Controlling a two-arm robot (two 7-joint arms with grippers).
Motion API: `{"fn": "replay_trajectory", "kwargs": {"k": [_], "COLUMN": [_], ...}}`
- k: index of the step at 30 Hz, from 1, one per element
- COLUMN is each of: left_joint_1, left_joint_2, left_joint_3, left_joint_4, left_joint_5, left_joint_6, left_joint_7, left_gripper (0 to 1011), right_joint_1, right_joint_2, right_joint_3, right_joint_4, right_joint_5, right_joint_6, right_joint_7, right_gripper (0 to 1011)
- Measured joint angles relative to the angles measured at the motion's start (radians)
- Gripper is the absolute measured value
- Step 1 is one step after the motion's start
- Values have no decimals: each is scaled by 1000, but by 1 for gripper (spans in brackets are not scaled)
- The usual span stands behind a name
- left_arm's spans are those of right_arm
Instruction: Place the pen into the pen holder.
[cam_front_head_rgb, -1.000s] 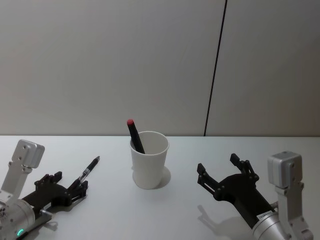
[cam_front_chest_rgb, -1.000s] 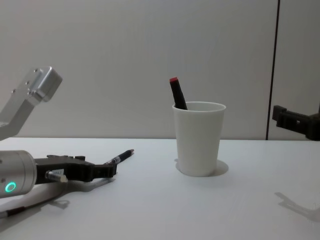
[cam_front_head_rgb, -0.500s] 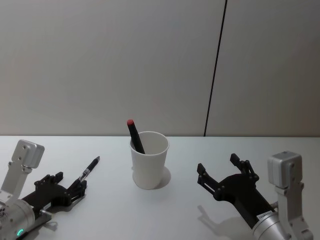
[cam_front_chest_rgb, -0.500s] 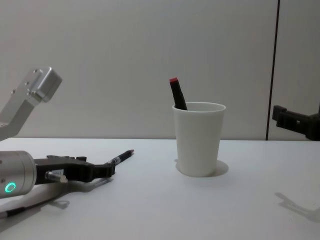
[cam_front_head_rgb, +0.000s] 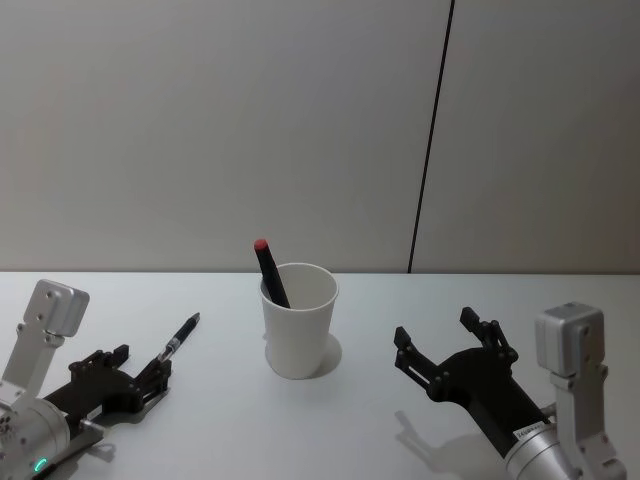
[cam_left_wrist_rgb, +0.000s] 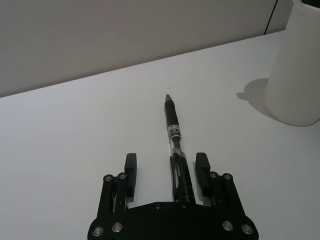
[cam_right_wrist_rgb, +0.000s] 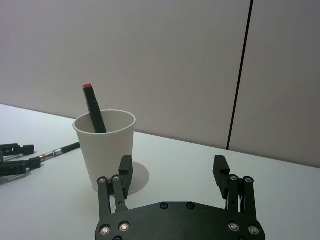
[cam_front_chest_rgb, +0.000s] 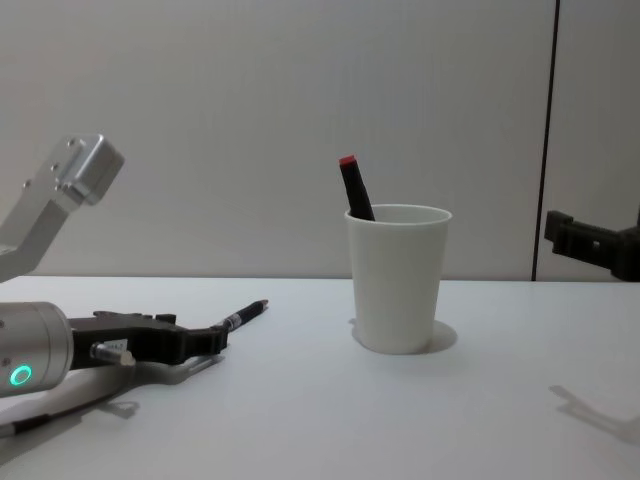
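Plain white desk (cam_front_head_rgb: 380, 300), nothing fancy. The pen holder (cam_front_head_rgb: 298, 330), a white paper cup, stands upright around the middle. Well off to its left a black pen (cam_front_head_rgb: 180, 338) lies flat, running near-to-far.

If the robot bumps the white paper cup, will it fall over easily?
Probably yes. The pen holder looks like thin paper, so likely light. It narrows toward its base, and the red-capped marker inside leans on one side of the rim, which may help it tip.
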Motion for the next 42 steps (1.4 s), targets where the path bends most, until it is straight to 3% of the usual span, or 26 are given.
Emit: {"fn": "replay_trajectory", "kwargs": {"k": [42], "left_joint_1": [0], "left_joint_2": [0], "left_joint_3": [1], "left_joint_4": [1], "left_joint_5": [0], "left_joint_6": [1], "left_joint_7": [0], "left_gripper": [451], "right_joint_1": [0], "right_joint_2": [0], "right_joint_3": [0], "right_joint_4": [0], "right_joint_5": [0], "right_joint_6": [0], "right_joint_7": [0], "right_gripper": [1001]}}
